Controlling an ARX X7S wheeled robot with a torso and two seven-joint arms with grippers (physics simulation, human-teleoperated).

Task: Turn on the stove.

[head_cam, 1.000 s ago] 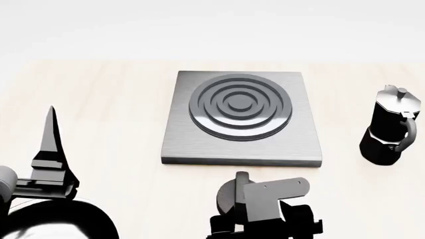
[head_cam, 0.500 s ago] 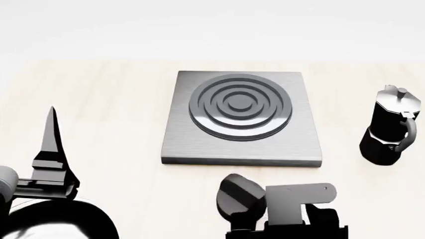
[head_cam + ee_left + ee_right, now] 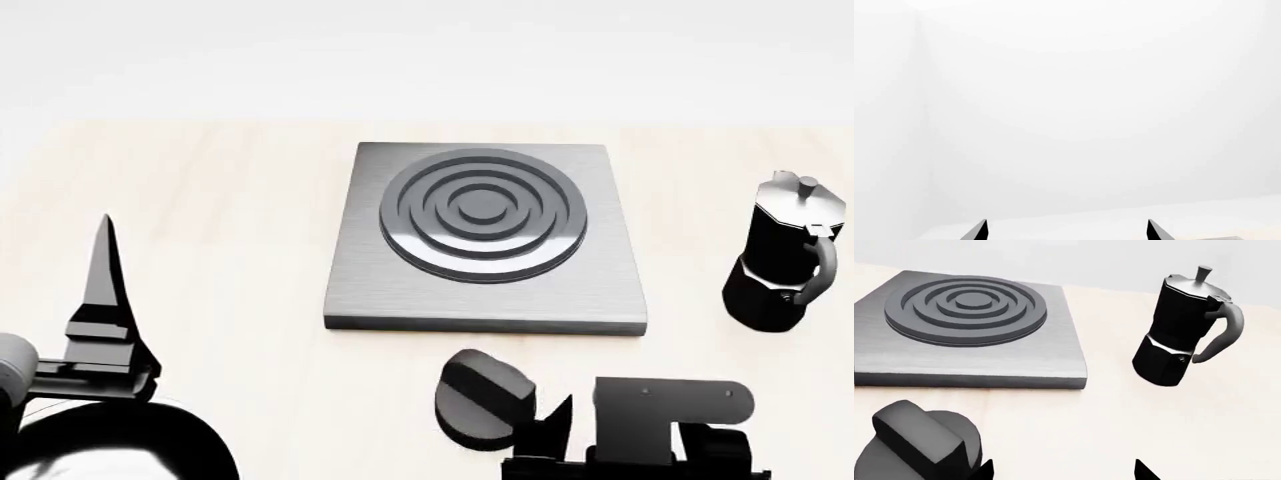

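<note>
The stove is a square brushed-grey plate (image 3: 487,290) with dark concentric burner rings (image 3: 483,212), in the middle of the table. It also shows in the right wrist view (image 3: 1054,357). Its round black finned knob (image 3: 481,397) sits on the table in front of the plate, fin slanted. My right gripper (image 3: 571,425) is just right of the knob, off it. In the right wrist view the right gripper (image 3: 1064,472) is open and empty, with the knob (image 3: 921,445) beside one fingertip. My left gripper (image 3: 104,265) is far left, pointing away. It is open and empty in the left wrist view (image 3: 1066,231).
A black moka pot (image 3: 787,255) stands upright at the right of the stove, also seen in the right wrist view (image 3: 1184,330). A glossy black rounded shape (image 3: 120,445) fills the lower left corner. The table is pale wood (image 3: 227,220).
My right gripper has moved right, off the knob. The knob now shows whole, with its fin slanted. The left arm has not moved.
</note>
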